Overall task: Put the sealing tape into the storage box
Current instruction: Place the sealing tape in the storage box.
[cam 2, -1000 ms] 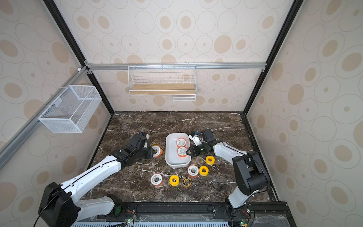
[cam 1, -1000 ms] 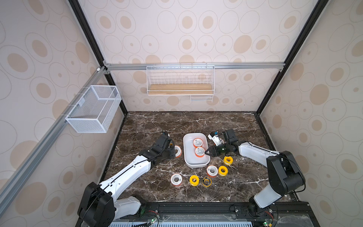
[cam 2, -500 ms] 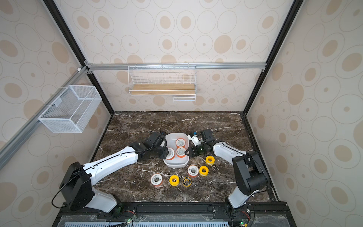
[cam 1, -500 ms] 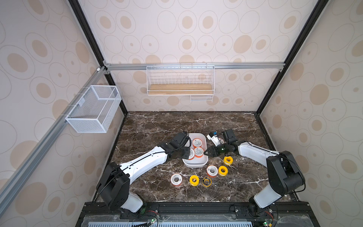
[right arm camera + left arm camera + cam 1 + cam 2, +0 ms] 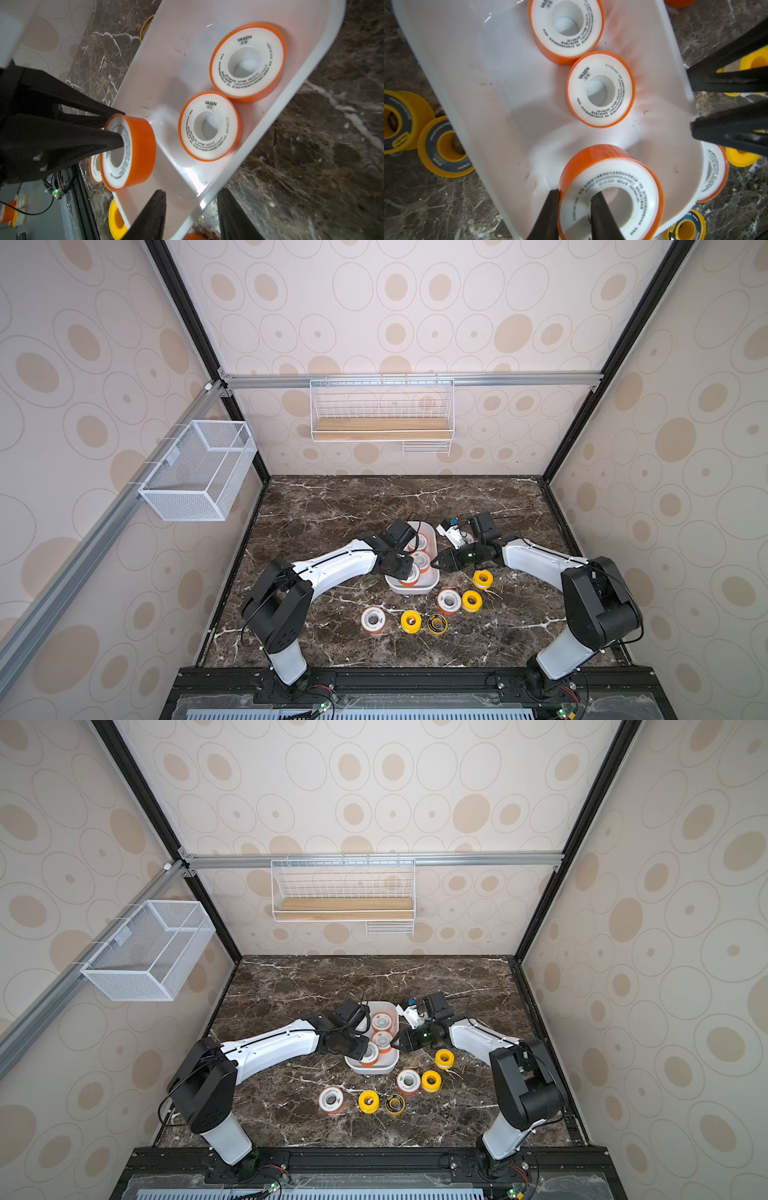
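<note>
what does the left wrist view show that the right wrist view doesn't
Only the left wrist view: the black-ringed faces of two yellow spools on the table beside the storage box. Only the right wrist view: the wallpapered wall, and the held orange spool seen at a steep slant over the box floor. Both: the left gripper pinching that spool's wall, two orange spools lying flat in the box, and the right gripper with jaws apart astride the box rim.
</note>
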Available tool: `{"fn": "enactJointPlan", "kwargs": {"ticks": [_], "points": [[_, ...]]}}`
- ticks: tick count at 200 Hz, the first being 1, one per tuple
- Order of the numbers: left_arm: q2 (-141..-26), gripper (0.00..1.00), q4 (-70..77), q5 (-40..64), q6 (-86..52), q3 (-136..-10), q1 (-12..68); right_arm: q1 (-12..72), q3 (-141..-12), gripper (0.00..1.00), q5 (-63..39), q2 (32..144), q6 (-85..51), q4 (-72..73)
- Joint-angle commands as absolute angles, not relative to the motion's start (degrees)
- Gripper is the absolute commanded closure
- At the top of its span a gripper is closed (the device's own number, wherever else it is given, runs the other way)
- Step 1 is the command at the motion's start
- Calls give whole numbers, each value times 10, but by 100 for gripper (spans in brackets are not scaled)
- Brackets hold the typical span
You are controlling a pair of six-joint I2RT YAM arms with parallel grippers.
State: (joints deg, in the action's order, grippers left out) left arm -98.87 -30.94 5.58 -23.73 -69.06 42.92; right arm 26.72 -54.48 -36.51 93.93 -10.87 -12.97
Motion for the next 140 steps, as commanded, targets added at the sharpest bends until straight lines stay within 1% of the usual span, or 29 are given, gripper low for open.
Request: {"fn": "enactJointPlan", "kwargs": {"ticks": [1,74,140], "points": [[-1004,76,-317,75,-221,-715,435,271,-557,54,-381,948,-99,-144],[-1036,76,-291,119,-217,-715,435,275,-566,55,-391,961,-94,-154],[-1058,73,-270,148,-226,-715,436,279,-570,55,-390,967,-91,-158]]}}
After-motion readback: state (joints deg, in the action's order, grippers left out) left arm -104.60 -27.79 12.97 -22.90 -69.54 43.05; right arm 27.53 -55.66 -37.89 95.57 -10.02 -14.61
